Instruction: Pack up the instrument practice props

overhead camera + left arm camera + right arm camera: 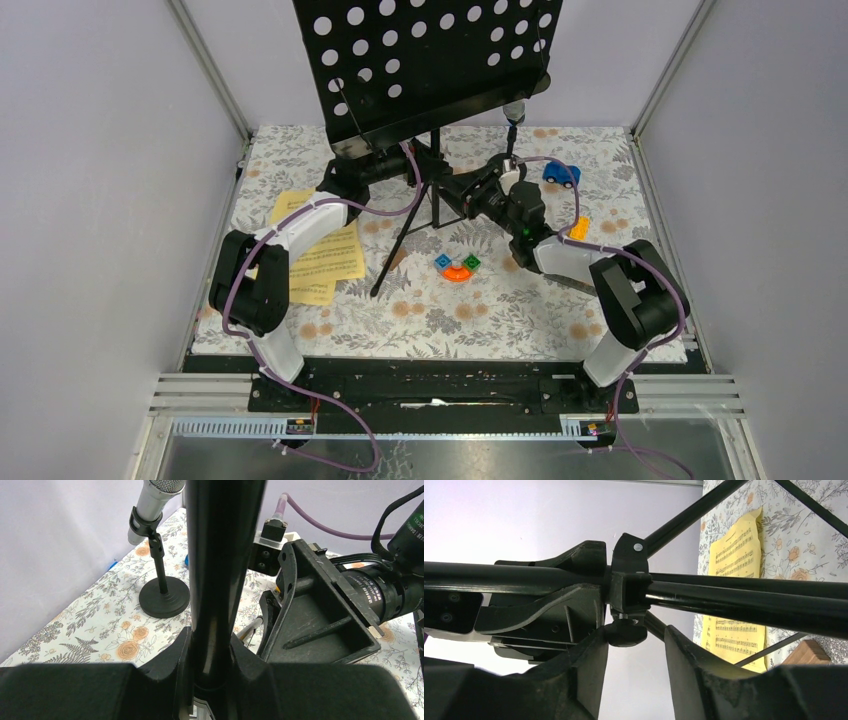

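Left end effector [210, 655] clamps the pole [220, 555] of the music stand [430, 60], which I judge stiff, slick and top-heavy, while my right end effector [635, 636] straddles its collar knob [625, 632], partly open.

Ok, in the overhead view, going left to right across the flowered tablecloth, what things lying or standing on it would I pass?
yellow sheet-music pages → front leg of the music rack → orange curved toy block → blue toy car
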Available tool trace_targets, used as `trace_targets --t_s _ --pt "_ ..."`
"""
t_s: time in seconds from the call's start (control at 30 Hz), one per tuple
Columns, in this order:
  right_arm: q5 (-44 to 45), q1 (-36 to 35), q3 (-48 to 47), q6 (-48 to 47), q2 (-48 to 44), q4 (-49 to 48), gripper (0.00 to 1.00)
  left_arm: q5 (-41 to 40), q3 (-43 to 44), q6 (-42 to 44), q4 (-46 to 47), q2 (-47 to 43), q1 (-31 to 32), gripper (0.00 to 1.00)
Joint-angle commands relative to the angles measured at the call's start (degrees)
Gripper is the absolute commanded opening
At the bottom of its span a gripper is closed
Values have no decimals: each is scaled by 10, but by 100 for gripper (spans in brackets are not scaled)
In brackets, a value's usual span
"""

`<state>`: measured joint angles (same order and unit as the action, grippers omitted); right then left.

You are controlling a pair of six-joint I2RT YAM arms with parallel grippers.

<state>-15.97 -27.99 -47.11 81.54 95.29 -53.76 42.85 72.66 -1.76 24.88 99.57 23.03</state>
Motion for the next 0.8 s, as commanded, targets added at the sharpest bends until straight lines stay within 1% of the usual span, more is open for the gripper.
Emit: trace_targets --t_s 0.0,0.07,0.17,0.23,0.33,0.43,0.5,0.53,0.57,0.63,0.77 --pt "-5 1 -22 11 15 -25 49 -32 2 -50 -90 26 -10 0" --pt "-3 1 -22 6 18 -24 44 -32 3 -51 -91 27 -10 0" --pt "-3 1 -30 -22 17 -6 33 -30 4 -52 -91 26 -10 0" --pt "-2 2 -42 -59 12 27 24 -30 3 -51 -91 26 -10 0" --pt "13 0 -68 -145 -5 104 13 -30 4 -52 -91 26 -10 0" --pt "51 -1 -104 -283 -28 224 6 -29 3 -52 -90 26 -9 0" --pt "114 -11 -130 -383 -46 301 2 -28 3 -55 -86 27 -9 0" --pt "156 -21 -139 -438 -51 325 1 -26 2 -58 -84 28 -9 0" --pt "198 -34 -145 -491 -55 337 0 -24 2 -59 -83 30 -8 0" --pt "252 -65 -146 -597 -56 336 0 -23 3 -59 -85 33 -7 0" --pt "311 -116 -141 -838 -53 317 0 -27 4 -53 -89 29 -6 0"
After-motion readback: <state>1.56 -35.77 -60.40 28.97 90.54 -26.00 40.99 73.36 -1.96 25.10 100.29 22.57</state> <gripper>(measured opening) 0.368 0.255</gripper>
